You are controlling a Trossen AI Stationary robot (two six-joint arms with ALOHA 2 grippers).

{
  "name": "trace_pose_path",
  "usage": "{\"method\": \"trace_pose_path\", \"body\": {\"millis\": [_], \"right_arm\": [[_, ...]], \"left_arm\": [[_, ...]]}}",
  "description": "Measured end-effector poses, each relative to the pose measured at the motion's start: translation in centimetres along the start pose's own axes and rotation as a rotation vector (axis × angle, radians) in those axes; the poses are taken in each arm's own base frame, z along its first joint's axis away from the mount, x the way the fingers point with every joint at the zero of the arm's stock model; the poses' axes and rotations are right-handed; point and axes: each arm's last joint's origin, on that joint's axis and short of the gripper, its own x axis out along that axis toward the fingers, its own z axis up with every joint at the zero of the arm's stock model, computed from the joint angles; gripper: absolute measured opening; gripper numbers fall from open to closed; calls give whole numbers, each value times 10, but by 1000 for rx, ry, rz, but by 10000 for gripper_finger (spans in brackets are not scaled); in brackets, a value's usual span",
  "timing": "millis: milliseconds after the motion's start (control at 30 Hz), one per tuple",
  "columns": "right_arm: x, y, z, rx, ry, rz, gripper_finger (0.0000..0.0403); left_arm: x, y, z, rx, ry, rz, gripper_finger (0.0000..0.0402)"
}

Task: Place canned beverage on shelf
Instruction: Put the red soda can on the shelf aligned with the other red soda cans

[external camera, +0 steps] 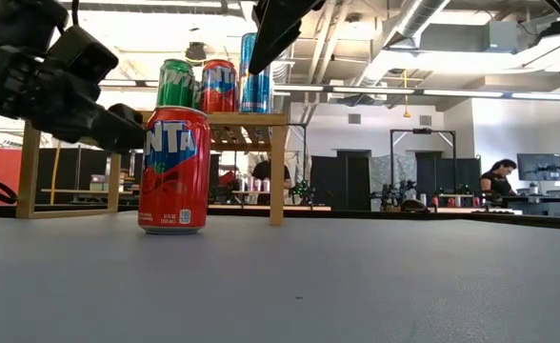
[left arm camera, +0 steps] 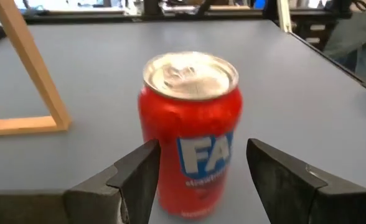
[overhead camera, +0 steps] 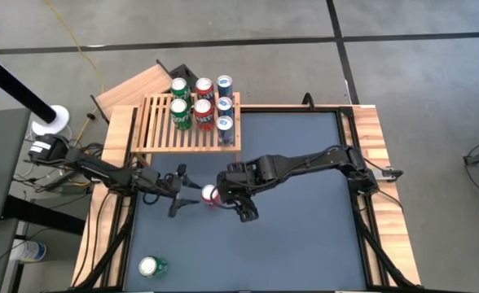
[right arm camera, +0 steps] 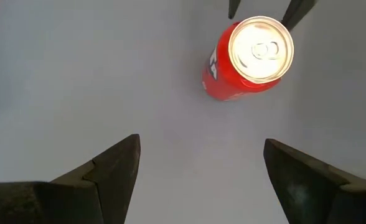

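Observation:
A red Fanta can (overhead camera: 211, 195) stands upright on the grey table, seen also in the low view (external camera: 173, 170). My left gripper (overhead camera: 192, 194) is partly open above the table. Its two fingers stand on either side of the can's upper body, with a gap showing on one side. My right gripper (overhead camera: 238, 203) is open and empty, pointing down above the table just right of the can (right arm camera: 248, 56). The slatted wooden shelf (overhead camera: 162, 134) stands at the far left and bears several cans (overhead camera: 200, 104): green, red and blue.
A green can (overhead camera: 151, 266) stands near the table's front left corner. A plain wooden board (overhead camera: 134, 85) lies behind the shelf. The shelf's near half (overhead camera: 182, 140) has bare slats. A person sits in the room behind the table (external camera: 497, 179).

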Motion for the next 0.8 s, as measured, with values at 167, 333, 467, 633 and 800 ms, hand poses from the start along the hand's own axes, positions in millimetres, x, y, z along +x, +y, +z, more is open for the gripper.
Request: {"method": "trace_pose_path", "body": {"millis": [167,333,467,633,800], "right_arm": [[0,0,0,0,0,0,328],[0,0,0,0,-2,0,328],[0,0,0,7,-4,0,328],[0,4,0,9,-2,5,328],[0,10,1,-3,0,13,328]], "left_arm": [[6,0,-1,-6,-27,15,229],[20,-2,1,-8,7,-8,229],[37,-6,7,17,28,-88,229],[54,-11,11,26,48,-147,229],[63,-24,10,33,74,-238,229]]}}
